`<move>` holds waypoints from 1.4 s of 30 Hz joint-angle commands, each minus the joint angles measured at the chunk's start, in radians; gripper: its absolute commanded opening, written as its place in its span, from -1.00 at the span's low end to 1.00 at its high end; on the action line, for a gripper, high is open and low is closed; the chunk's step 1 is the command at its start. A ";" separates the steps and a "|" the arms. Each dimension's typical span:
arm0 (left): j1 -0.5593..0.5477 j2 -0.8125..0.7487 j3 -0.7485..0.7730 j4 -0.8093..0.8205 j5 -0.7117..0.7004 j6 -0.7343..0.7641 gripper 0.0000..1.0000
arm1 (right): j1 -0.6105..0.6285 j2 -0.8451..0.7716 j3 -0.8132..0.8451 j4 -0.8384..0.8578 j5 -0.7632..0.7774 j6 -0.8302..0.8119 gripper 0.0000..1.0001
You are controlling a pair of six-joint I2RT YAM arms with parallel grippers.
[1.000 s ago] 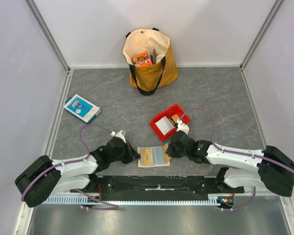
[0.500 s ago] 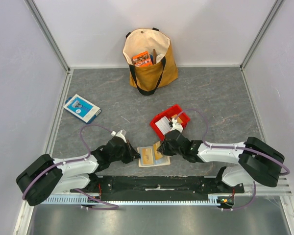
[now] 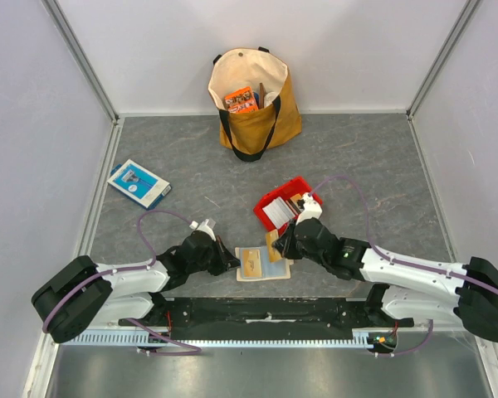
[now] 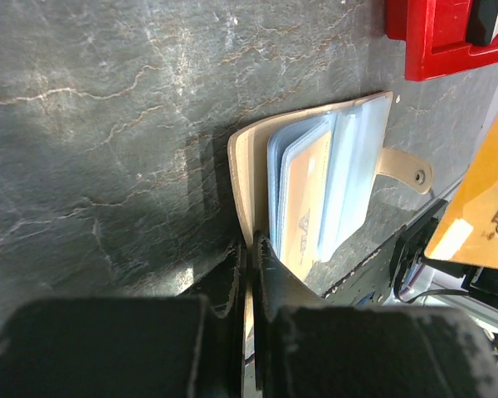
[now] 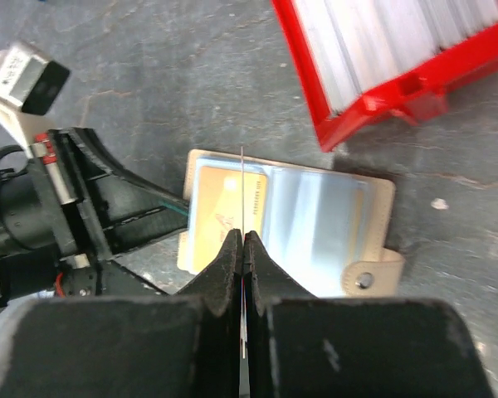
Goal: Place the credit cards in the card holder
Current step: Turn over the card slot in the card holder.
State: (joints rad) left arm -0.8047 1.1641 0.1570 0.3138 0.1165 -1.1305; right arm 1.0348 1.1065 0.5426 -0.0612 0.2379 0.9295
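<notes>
The card holder (image 3: 261,265) lies open on the worktop (image 3: 357,166), nearest the arms. The left pincer (image 3: 232,264) is clamped on its left edge, and a sleeved card (image 4: 303,207) already sits inside. Just above it, the right pincer (image 5: 243,239) pinches an orange card (image 4: 481,195) edge-on, not yet slotted. Beyond the holder, the red tray (image 5: 373,106) holds more pale cards (image 5: 398,41), so most of the work seems to remain.

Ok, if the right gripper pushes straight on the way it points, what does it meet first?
The open card holder below it. The credit card pinched edge-on in the right gripper would touch first, beside the orange card already sleeved. The remaining gap is hard to judge.
</notes>
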 commanded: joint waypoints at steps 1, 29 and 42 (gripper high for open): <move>-0.002 0.039 -0.037 -0.160 -0.067 0.017 -0.96 | -0.015 -0.025 -0.004 -0.143 0.067 -0.031 -1.00; -0.002 0.063 -0.022 -0.150 -0.049 0.046 -0.97 | -0.019 0.227 -0.124 0.173 -0.100 0.011 -1.00; -0.002 0.134 -0.016 -0.101 -0.044 0.032 -0.97 | 0.005 0.173 -0.001 0.202 -0.204 -0.011 -1.00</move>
State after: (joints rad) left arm -0.8043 1.2312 0.1730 0.3698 0.1337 -1.1301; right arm 1.0176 1.2304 0.4801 0.1139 0.0914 0.9321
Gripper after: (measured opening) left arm 0.039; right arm 0.007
